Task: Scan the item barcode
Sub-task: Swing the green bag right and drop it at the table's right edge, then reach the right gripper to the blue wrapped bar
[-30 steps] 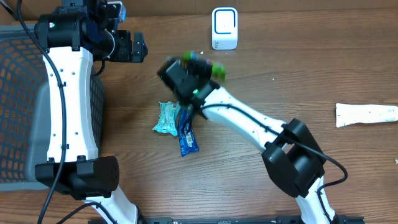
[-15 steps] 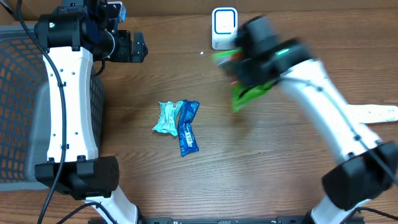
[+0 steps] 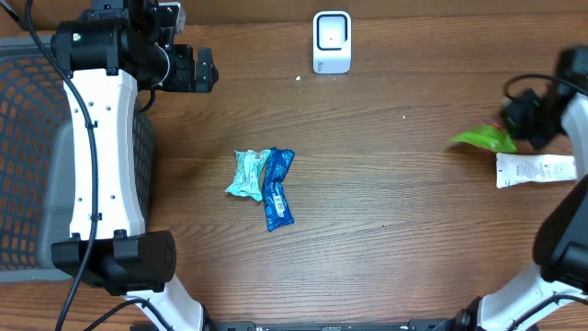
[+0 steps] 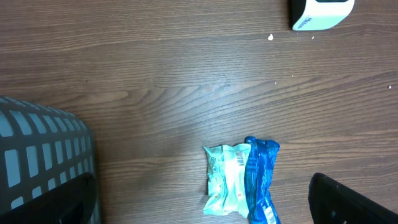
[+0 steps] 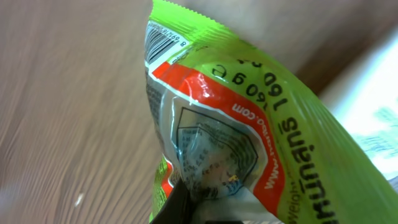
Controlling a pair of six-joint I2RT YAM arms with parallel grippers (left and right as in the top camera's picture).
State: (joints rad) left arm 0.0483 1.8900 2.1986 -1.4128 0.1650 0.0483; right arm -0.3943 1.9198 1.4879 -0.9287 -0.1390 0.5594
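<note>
Overhead: right gripper (image 3: pixel 516 128) clamped on green snack packet (image 3: pixel 482 140), beside white sachet (image 3: pixel 536 169), well apart from scanner (image 3: pixel 332 41). Likely set-down step; next: lower, release. Left gripper (image 3: pixel 202 71) agape, idle.

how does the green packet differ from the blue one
The green packet is lime with a red panel; the blue packet is dark blue. The green packet is clamped by the right gripper at the far right of the table; the blue packet lies loose mid-table against a pale teal packet. Both are sealed wrappers.

left arm (image 3: pixel 96 156): white links, black joints | right arm (image 3: pixel 562 221): white, black joints | left fingers (image 4: pixel 348 202): black
</note>
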